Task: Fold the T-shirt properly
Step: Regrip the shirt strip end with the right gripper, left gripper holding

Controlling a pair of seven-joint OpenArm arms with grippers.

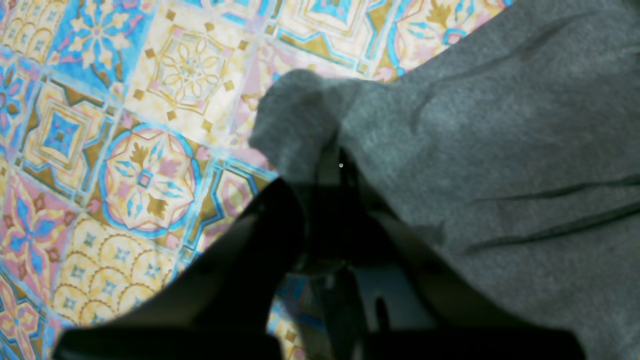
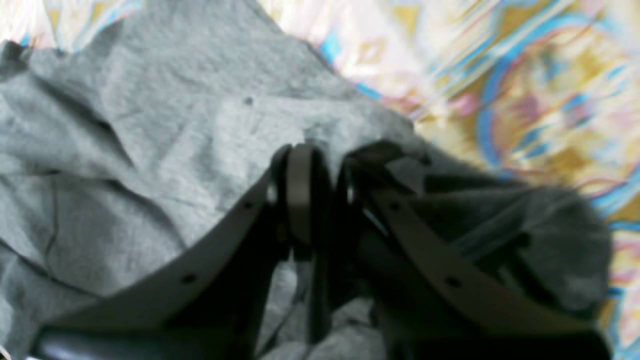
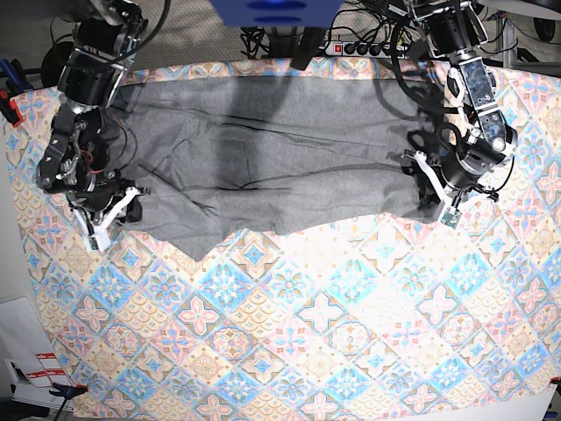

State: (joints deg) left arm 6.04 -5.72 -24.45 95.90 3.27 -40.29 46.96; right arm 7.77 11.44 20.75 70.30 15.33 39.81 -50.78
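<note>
On the desk, over a colourful tile-patterned cloth (image 3: 289, 333), the grey T-shirt (image 3: 263, 167) lies spread wide across the far half of the surface, wrinkled, with long creases running along its length and a ragged near edge that dips to a point left of centre in the base view.

The left end effector (image 1: 327, 165) sits at the shirt's edge on the right of the base view. Its wrist view shows the dark fingers drawn together with a bunched fold of grey fabric rising from between them, so it is clenched on the T-shirt; the patterned cloth shows beside and beyond the pinched corner.

The right end effector (image 2: 322, 172) sits at the opposite end of the shirt, on the left of the base view, near the lower corner of the garment. In its wrist view the two dark fingers stand close together with only a narrow gap, and grey fabric is heaped around and over the right-hand finger. The picture is blurred, and I cannot tell whether cloth is truly pinched between them.
</note>
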